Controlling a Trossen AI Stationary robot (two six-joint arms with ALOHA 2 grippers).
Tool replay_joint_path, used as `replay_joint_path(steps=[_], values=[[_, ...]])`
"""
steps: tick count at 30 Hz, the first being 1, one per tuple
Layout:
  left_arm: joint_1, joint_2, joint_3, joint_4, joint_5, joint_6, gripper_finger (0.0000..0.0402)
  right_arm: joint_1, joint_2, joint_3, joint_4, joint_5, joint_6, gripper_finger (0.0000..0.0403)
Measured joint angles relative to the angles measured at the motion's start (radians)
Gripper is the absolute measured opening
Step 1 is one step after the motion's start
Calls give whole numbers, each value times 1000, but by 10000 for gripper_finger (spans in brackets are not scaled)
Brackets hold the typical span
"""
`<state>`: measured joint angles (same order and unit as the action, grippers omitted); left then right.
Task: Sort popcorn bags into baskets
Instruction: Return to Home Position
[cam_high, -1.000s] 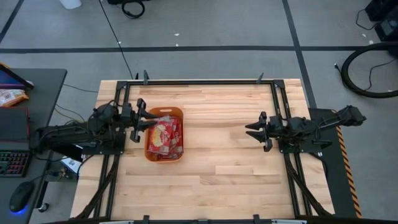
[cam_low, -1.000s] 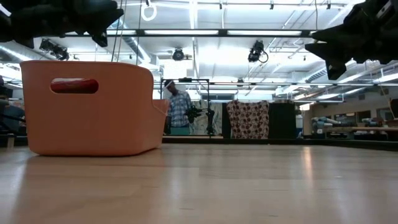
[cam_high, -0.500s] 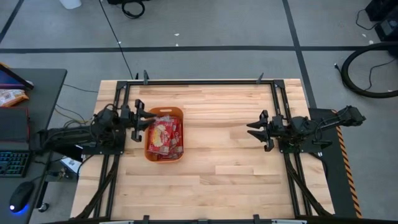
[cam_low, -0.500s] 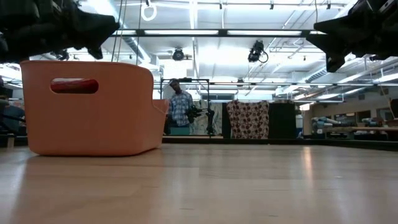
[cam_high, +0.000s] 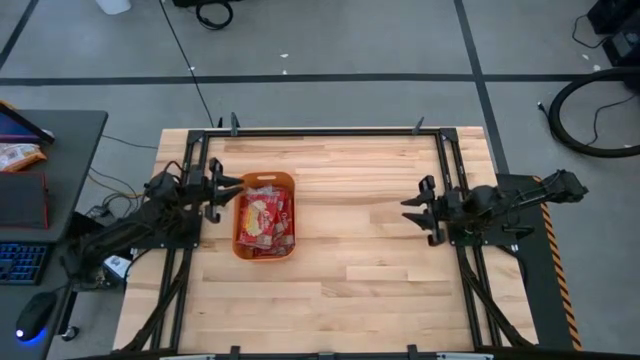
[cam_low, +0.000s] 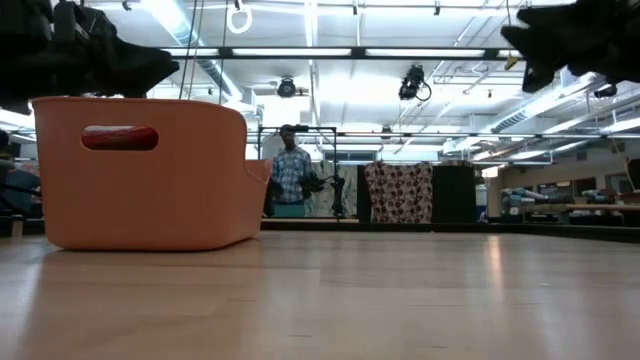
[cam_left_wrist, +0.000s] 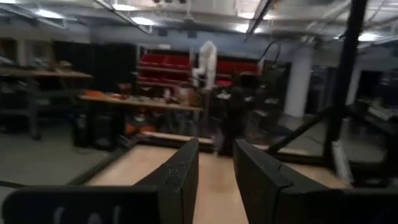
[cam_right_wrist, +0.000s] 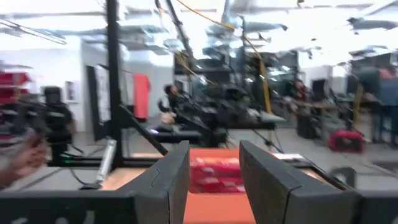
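Observation:
The orange basket stands on its base on the table's left half; in the low view the basket shows a handle slot with red behind it. Several red popcorn bags lie piled inside. My left gripper is open and hovers at the basket's left rim, above it; in its wrist view nothing lies between the fingers. My right gripper is open, raised over the table's right side and far from the basket; its wrist view faces the basket and the bags.
Bare wood stretches between the basket and the right arm and toward the near edge. A black metal frame borders the table. A person stands in the room beyond. A desk with a keyboard sits left of the table.
My left gripper has drawn back a little from the basket toward the table's left edge, and its arm has swung to a slant behind it. My right gripper has risen and eased slightly toward the right edge. The basket and bags have stayed put.

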<state>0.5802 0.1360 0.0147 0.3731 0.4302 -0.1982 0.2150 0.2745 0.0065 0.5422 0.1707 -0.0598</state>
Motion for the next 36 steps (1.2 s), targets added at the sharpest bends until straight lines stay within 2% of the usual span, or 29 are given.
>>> replay_joint_path(steps=[3, 7, 9, 13, 16, 21, 23, 36], values=[[-52, -60, -6, -81, -85, 60, 105, 0, 0, 1, 10, -39, -11, 144], [-144, -88, -6, -144, -219, 130, 105, 0, 0, 1, 4, -38, -7, 144], [-192, -88, -6, -152, -249, 156, 105, 0, 0, 1, 1, -32, 16, 144], [-276, -85, -6, -193, -267, 172, 105, 0, 0, 1, -42, -12, 186, 144], [-318, -85, -6, -235, -305, 168, 105, 0, 0, 1, -106, -8, 212, 144], [-346, -99, -6, -219, -309, 153, 105, 0, 0, 0, -111, 188, 242, 144], [-349, -105, -6, -189, -310, 146, 105, 0, 0, 1, -113, 230, 250, 144], [-348, -104, -7, -160, -310, 136, 105, 0, 0, 0, -110, 224, 233, 144]])
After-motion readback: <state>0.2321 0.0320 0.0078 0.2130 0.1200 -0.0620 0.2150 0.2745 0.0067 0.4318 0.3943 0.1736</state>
